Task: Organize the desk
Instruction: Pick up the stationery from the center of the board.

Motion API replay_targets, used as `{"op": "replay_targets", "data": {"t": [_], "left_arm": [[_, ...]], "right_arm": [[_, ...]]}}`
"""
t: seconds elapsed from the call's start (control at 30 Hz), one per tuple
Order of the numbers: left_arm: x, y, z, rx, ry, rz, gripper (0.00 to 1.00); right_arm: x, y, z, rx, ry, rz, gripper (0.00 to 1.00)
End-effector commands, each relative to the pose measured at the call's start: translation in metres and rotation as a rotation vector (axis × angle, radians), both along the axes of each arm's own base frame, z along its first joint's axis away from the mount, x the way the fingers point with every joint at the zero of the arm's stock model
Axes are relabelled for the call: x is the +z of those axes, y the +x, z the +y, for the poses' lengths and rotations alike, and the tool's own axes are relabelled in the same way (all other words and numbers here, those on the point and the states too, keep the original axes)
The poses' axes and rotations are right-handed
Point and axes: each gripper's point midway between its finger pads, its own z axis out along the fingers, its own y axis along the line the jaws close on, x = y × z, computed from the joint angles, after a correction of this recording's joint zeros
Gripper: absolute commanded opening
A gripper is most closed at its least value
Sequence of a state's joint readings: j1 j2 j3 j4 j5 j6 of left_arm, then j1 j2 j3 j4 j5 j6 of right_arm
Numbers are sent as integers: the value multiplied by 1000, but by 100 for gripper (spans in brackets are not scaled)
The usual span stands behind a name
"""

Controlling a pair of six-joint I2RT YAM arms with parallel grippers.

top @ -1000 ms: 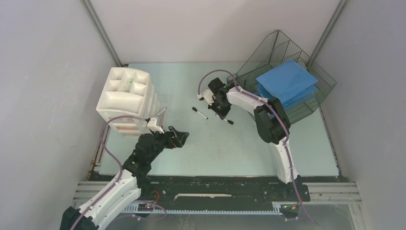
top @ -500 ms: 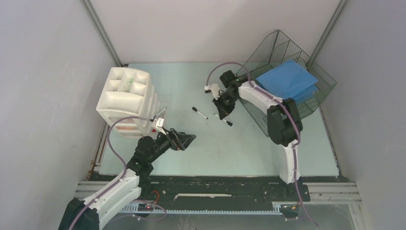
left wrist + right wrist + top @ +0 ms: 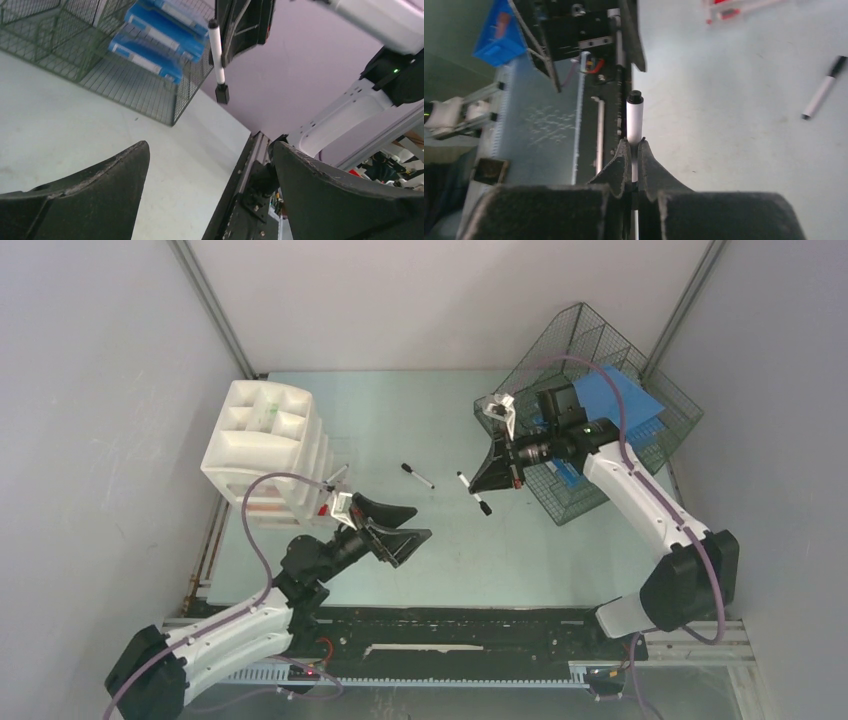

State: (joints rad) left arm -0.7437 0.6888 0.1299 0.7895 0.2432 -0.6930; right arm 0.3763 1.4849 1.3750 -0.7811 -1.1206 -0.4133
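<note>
The desk (image 3: 450, 550), a flat, smooth, pale mint-green rectangle, is seen spread between grey walls, with a black rail running along its near edge where both arms are bolted. A slim cylindrical marker (image 3: 476, 498), white-barrelled and black-capped, is pinched between the pressed-together black fingers of the right gripper (image 3: 478, 480). It is held clear of the desk surface, and in the right wrist view its barrel (image 3: 634, 117) is seen standing out beyond the curved, matte pads of the claw (image 3: 634, 150). A second marker (image 3: 418, 476) of the same make is left lying flat on the desk, just to the left of the held one. The left gripper (image 3: 418, 525) is held high over the near-left part of the desk with its broad, tapering, scuffed black fingers (image 3: 100, 185) spread wide and nothing between them. A dark wire-mesh tray (image 3: 590, 340), angular and open-gridded, is set at the far right corner, and glossy blue folders (image 3: 610, 400) are stacked inside it. A white moulded plastic drawer unit (image 3: 262, 440), stepped at its front and divided into compartments on top, is placed at the far left of the desk.
</note>
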Motion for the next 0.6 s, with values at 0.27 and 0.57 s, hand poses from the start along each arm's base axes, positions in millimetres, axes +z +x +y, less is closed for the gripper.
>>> {"op": "replay_targets", "data": {"t": [0.27,0.57], "left_arm": [[77,12,-35,2,-157,-132,98],[81,12,-69,-62,-176,-89,79]], "right_arm": [[44,-23,-8,164,311,95,0],[47,-27,-8,181,320,91,0]]}}
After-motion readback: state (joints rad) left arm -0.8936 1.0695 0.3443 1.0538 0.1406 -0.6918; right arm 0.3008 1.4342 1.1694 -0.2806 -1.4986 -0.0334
